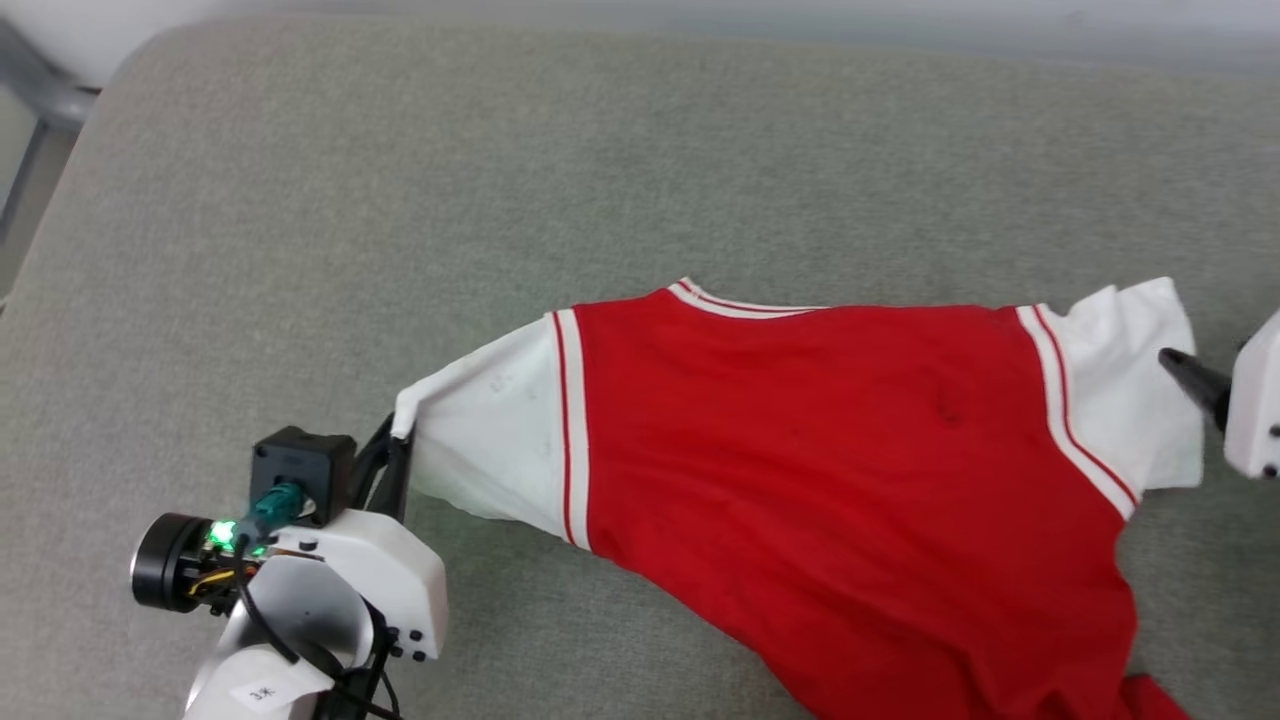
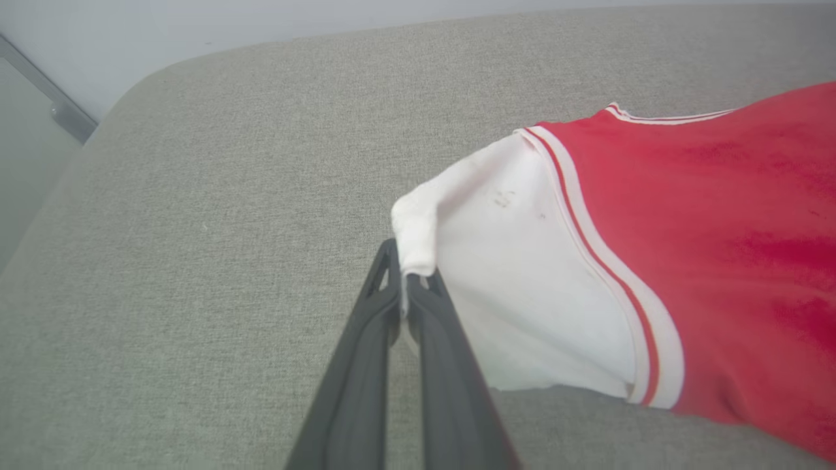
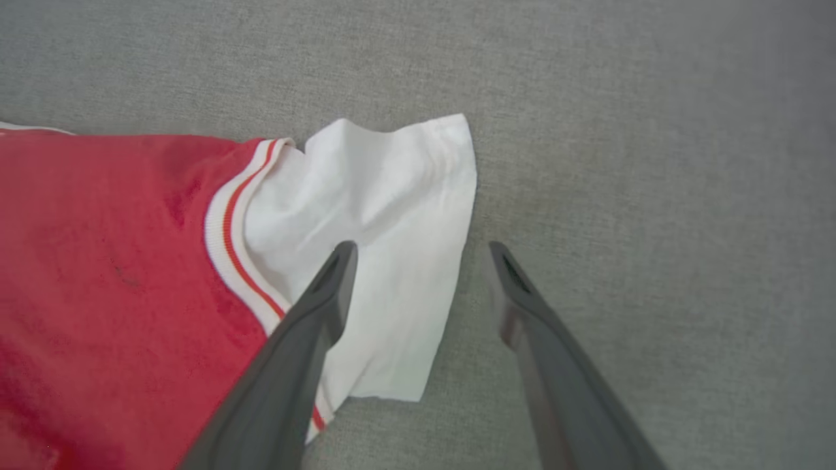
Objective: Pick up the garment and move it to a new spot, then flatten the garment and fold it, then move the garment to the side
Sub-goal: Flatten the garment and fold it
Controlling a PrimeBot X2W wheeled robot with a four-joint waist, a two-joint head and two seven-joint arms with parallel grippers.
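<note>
Flattening step: left gripper (image 2: 405, 281), fingers pressed together on the tip of the white sleeve (image 2: 516, 287) at the nine o'clock end of the garment (image 1: 850, 450), holds it raised off the grey cushion (image 1: 400, 200). The right gripper (image 3: 421, 247), fingers spread, hovers at the opposite sleeve (image 3: 385, 209) at three o'clock. Judged next, it must close on that hem so both arms can stretch the cloth flat.

No readable text, arm label (image 1: 262, 692) illegible

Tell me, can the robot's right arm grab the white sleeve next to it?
Probably yes. On the right arm the jaws stand open, straddling the edge of the white sleeve of the garment, with nothing in the way.
</note>
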